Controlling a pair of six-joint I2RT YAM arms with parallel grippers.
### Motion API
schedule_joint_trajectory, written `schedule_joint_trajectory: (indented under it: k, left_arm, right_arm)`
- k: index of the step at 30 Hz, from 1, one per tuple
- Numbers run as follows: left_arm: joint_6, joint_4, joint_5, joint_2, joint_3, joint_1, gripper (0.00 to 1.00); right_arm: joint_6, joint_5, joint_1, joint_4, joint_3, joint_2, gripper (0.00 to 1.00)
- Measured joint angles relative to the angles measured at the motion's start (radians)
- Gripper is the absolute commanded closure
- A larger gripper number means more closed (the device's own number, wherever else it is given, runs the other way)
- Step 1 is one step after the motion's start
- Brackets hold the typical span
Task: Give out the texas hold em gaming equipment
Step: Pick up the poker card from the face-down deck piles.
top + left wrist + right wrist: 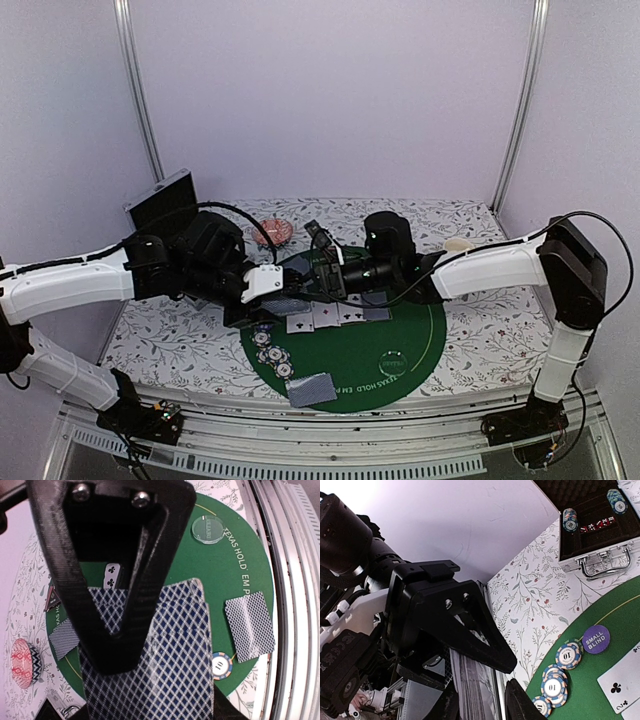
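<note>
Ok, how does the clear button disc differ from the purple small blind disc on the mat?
The clear button disc is see-through with faint lettering, while the purple small blind disc is opaque with bold white words. The clear one lies alone beside the mat's printed title. The purple one sits near the mat's edge, right beside a blue-and-white chip. Both are round and lie flat on the green mat.

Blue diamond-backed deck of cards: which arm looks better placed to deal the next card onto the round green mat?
Probably right: the left gripper clamps the blue diamond-backed deck of cards above the round green mat; the right gripper sits at its edge, able to draw one.
</note>
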Motion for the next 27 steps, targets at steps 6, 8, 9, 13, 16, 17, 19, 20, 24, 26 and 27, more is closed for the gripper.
schedule_joint_trajectory:
  k: [6, 8, 9, 13, 16, 17, 19, 20, 24, 26, 27]
  left_arm:
    - [0.000, 0.000, -0.003, 0.000, 0.000, 0.000, 0.57]
    - [0.000, 0.000, -0.003, 0.000, 0.000, 0.000, 0.57]
    - [0.000, 0.001, -0.003, 0.000, 0.000, 0.000, 0.57]
    - [0.000, 0.003, -0.003, 0.000, 0.000, 0.000, 0.57]
    - [0.000, 0.003, -0.003, -0.002, 0.000, 0.000, 0.57]
    - [0.001, 0.003, -0.003, -0.002, 0.000, 0.000, 0.57]
    - [0.001, 0.003, -0.003, -0.002, 0.000, 0.000, 0.57]
    - [0.001, 0.003, -0.003, -0.002, 0.000, 0.000, 0.57]
    - [0.001, 0.003, -0.001, -0.003, 0.000, 0.000, 0.57]
    - [0.001, 0.003, 0.002, -0.005, 0.000, 0.000, 0.57]
    - [0.001, 0.003, 0.002, -0.007, 0.000, 0.000, 0.57]
  right_arm:
    - [-0.044, 0.054, -0.002, -0.100, 0.000, -0.034, 0.63]
    - [-0.063, 0.068, -0.003, -0.138, 0.000, -0.047, 0.60]
    - [-0.072, 0.077, -0.004, -0.157, 0.000, -0.053, 0.59]
    - [-0.105, 0.103, -0.006, -0.227, 0.000, -0.083, 0.53]
    - [-0.130, 0.110, -0.010, -0.263, 0.000, -0.102, 0.42]
    - [-0.137, 0.108, -0.010, -0.269, 0.002, -0.104, 0.39]
    - [-0.153, 0.104, -0.005, -0.288, 0.011, -0.104, 0.33]
    - [-0.164, 0.102, 0.000, -0.297, 0.020, -0.103, 0.30]
    - [-0.188, 0.103, 0.018, -0.304, 0.080, -0.074, 0.26]
    - [-0.191, 0.111, 0.024, -0.298, 0.098, -0.057, 0.26]
    - [-0.191, 0.115, 0.024, -0.296, 0.102, -0.050, 0.26]
